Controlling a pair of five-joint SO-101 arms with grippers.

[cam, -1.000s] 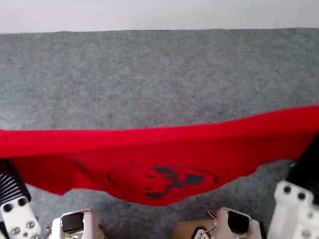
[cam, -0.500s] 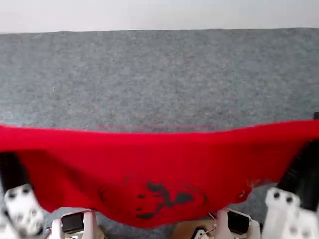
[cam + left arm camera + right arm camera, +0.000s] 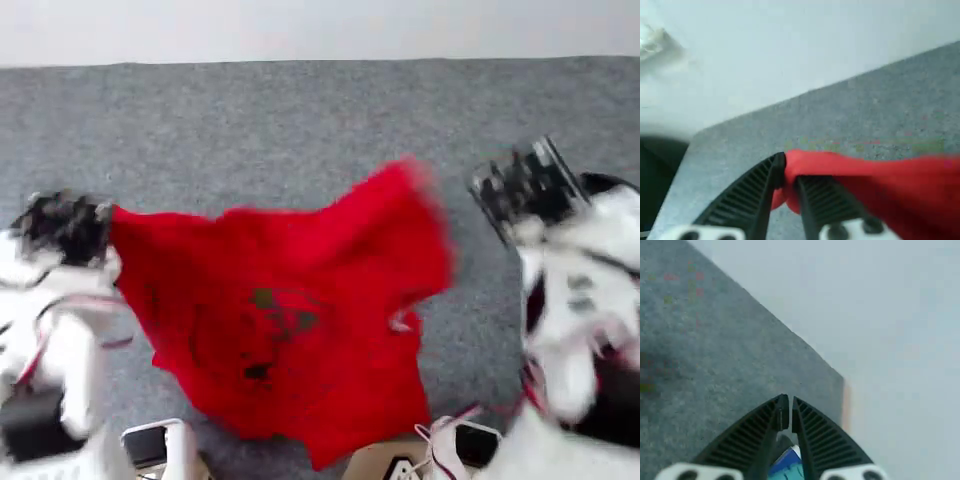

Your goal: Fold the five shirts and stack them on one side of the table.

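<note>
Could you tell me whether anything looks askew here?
Yes: the red shirt sags lopsided and bunched, pinched at one end by the left gripper; the right gripper is shut on nothing.

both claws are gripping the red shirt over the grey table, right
Not quite. Only the left claw grips the red shirt over the grey table. The right wrist view shows the right claw shut with no cloth in it.

left hand (image 3: 789, 169) tight on the red shirt (image 3: 880, 185), right hand (image 3: 790, 405) closed and empty
</note>
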